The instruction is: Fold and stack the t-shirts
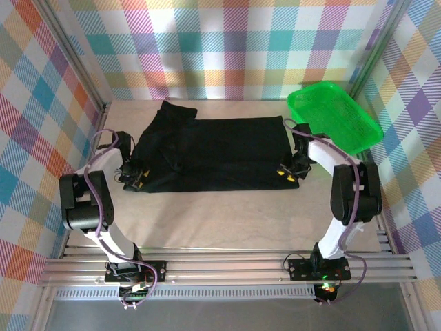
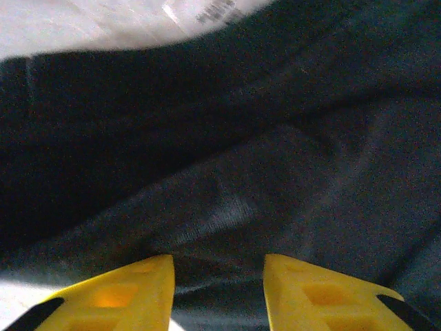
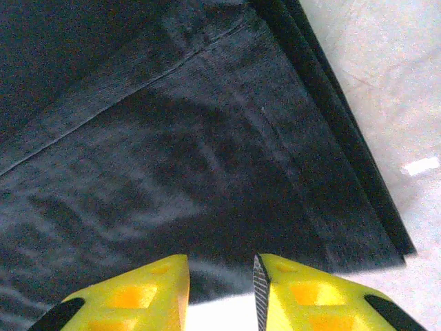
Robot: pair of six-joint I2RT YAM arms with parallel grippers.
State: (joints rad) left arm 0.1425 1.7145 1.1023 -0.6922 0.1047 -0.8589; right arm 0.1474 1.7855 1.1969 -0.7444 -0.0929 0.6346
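A black t-shirt (image 1: 220, 152) lies spread across the middle of the table, its left part bunched and folded over. My left gripper (image 1: 134, 181) is down at the shirt's near left corner. In the left wrist view it (image 2: 219, 265) is open, with rumpled cloth (image 2: 241, 138) lying between the yellow fingers (image 2: 131, 289). My right gripper (image 1: 286, 174) sits at the near right corner. It (image 3: 220, 265) is open over the hem of layered cloth (image 3: 172, 138), the fingers (image 3: 303, 289) a small gap apart.
A green mesh basket (image 1: 334, 117) stands tilted at the back right, against the checked wall. Bare pale tabletop (image 1: 220, 221) runs between the shirt and the arm bases. The table's right side (image 3: 386, 83) shows bare beside the shirt's edge.
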